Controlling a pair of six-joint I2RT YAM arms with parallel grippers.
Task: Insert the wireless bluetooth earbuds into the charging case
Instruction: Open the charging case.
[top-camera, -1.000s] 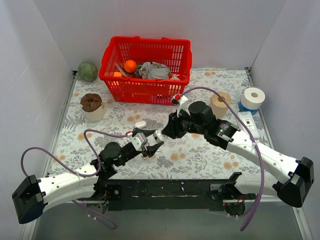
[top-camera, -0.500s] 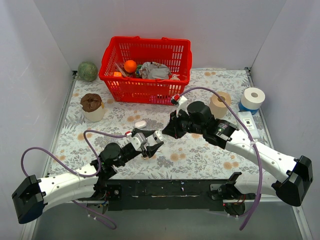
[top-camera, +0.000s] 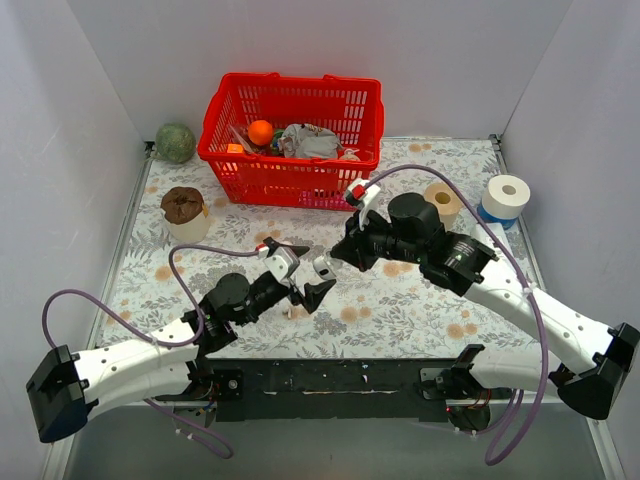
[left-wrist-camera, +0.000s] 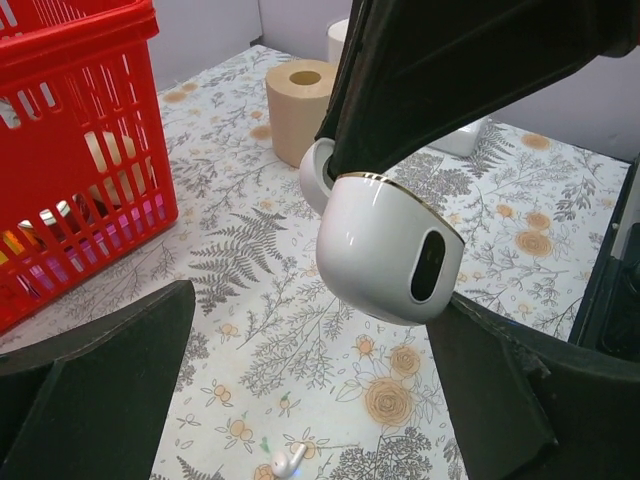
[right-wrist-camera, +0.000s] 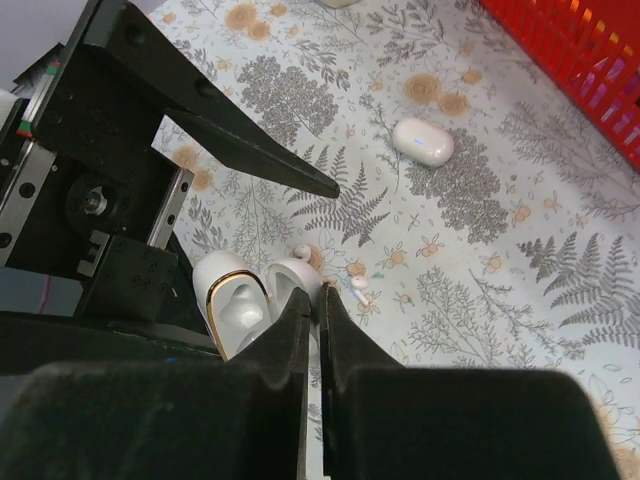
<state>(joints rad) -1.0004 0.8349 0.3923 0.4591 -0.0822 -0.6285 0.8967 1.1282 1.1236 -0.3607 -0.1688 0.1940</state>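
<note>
While the left gripper (top-camera: 308, 293) stands wide open, the white charging case (left-wrist-camera: 380, 250) hangs up in the air between its two black fingers. One finger is well away from the case. The other is just beside the bottom edge of the case, and I cannot tell if it touches.

The case is open. Its lid is tipped back and a thin gold line runs round its rim.

The right gripper (top-camera: 338, 258) comes down from above, and its two fingers are pressed tight together. Their tips sit at the case, right where the lid meets the bottom part. I cannot tell if they pinch the lid or anything else.

One tiny white earbud (left-wrist-camera: 288, 460) lies on the flowery tabletop (top-camera: 400, 300), under the case and not inside it. From the right wrist, one more tiny white bit shows just past the lid, but it is too small to tell what it is.

A second white case (right-wrist-camera: 422, 141), shut, lies on the tabletop farther off, toward the red basket (top-camera: 290, 180). A brown paper roll (left-wrist-camera: 300, 95) stands behind the case.
</note>
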